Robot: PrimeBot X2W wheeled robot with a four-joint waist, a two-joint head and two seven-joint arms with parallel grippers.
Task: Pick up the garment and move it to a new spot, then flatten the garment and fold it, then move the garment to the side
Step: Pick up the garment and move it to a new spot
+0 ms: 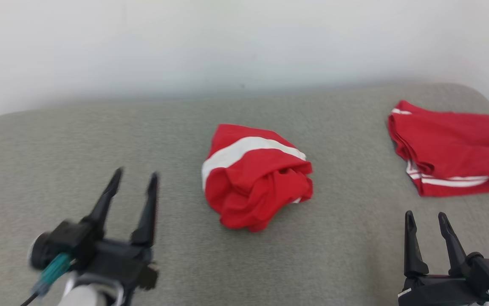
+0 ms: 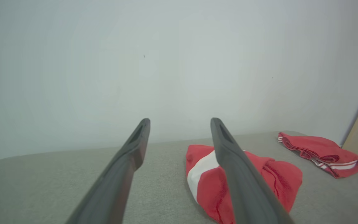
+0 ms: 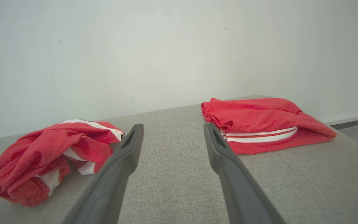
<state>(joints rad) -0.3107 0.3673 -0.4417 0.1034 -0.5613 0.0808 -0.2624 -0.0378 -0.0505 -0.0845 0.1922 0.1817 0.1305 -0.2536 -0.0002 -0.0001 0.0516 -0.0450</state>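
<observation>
Two garments on a grey cushion (image 1: 100, 136), crumpled red garment (image 1: 255, 178) at centre, folded red garment (image 1: 448, 148) far right, left gripper (image 1: 137, 172) and right gripper (image 1: 425, 213) spread wide, empty, touching neither.

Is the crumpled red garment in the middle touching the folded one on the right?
No, the crumpled garment lies apart from the folded garment, with bare gray surface between them.

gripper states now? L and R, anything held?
Left gripper: open, holding nothing; the crumpled garment lies apart from it.
Right gripper: open, holding nothing.
</observation>
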